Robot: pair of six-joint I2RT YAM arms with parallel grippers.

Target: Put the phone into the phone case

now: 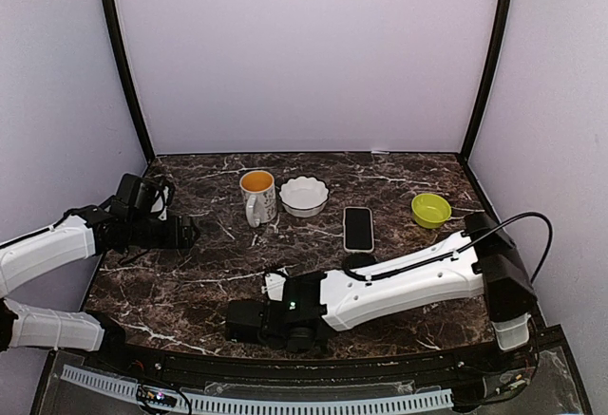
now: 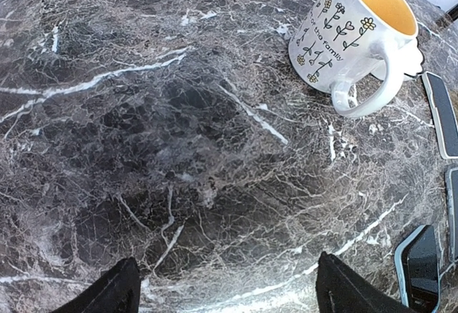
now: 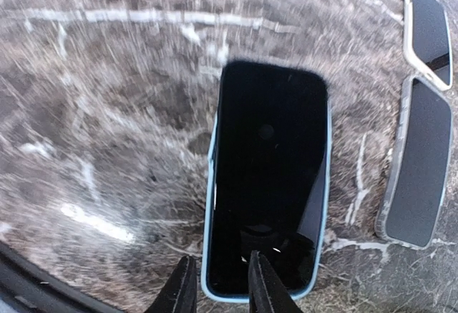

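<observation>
A black phone (image 3: 268, 177) lies in a light blue phone case (image 3: 209, 205), its right side not fully seated. In the right wrist view it is sharp while the table is blurred. My right gripper (image 3: 220, 291) is partly open above the case's near left corner, one finger (image 3: 261, 284) over the screen and the other outside the rim. The cased phone also shows at the lower right of the left wrist view (image 2: 418, 266). My left gripper (image 2: 229, 295) is open and empty above bare marble, left of the mug. In the top view the right gripper (image 1: 237, 322) is low at the front and the left gripper (image 1: 183, 233) is at the left.
A second phone with a white rim (image 1: 358, 228) (image 3: 428, 30) lies mid-table, with a grey-rimmed one (image 3: 418, 162) beside it. A flowered mug (image 1: 257, 195) (image 2: 354, 30), a white bowl (image 1: 304, 196) and a green bowl (image 1: 431, 210) stand behind.
</observation>
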